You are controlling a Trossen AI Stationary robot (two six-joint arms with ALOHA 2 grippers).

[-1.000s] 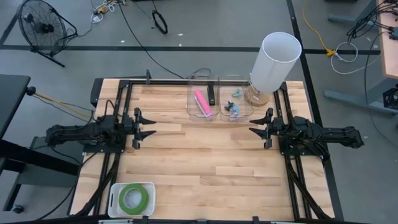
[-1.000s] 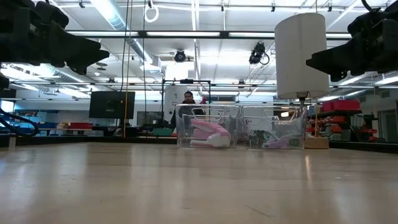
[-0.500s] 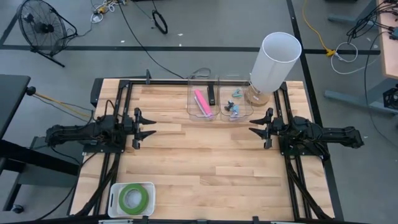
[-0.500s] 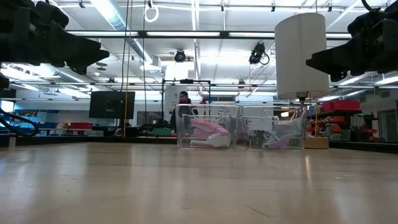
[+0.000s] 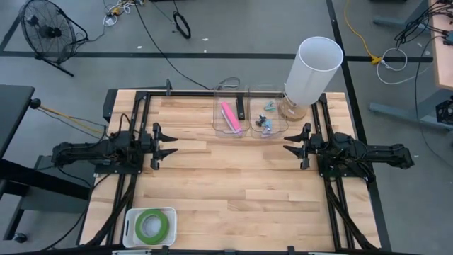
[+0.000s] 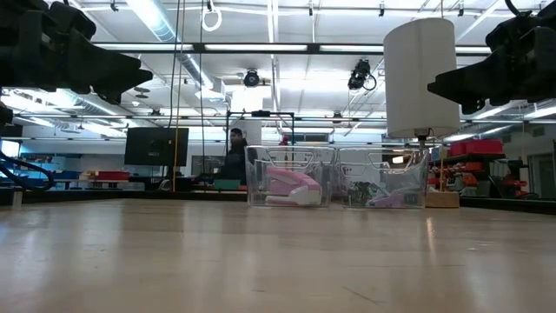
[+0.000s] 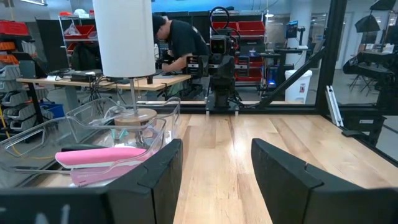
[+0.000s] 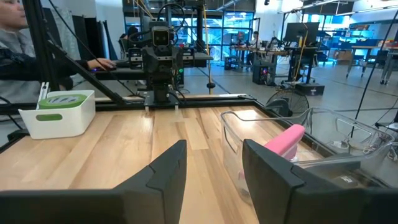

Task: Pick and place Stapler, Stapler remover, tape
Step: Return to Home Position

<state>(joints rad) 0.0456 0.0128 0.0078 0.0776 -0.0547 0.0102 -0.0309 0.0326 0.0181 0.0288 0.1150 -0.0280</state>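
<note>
Though both arms hang either side of the clear bins (image 5: 248,91), left gripper (image 5: 170,143) and right gripper (image 5: 290,144) with jaws spread, the green tape (image 5: 151,225) lies well apart from those bins, in a white tub (image 5: 130,212). Likely light, stiff, slick: pinch its wall through the open centre.

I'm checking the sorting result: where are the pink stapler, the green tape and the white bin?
pink stapler (image 5: 228,116), high view, middle of its body.
green tape (image 5: 140,226), high view, left side of the ring.
white bin (image 5: 128,227), high view, left rim.
</note>
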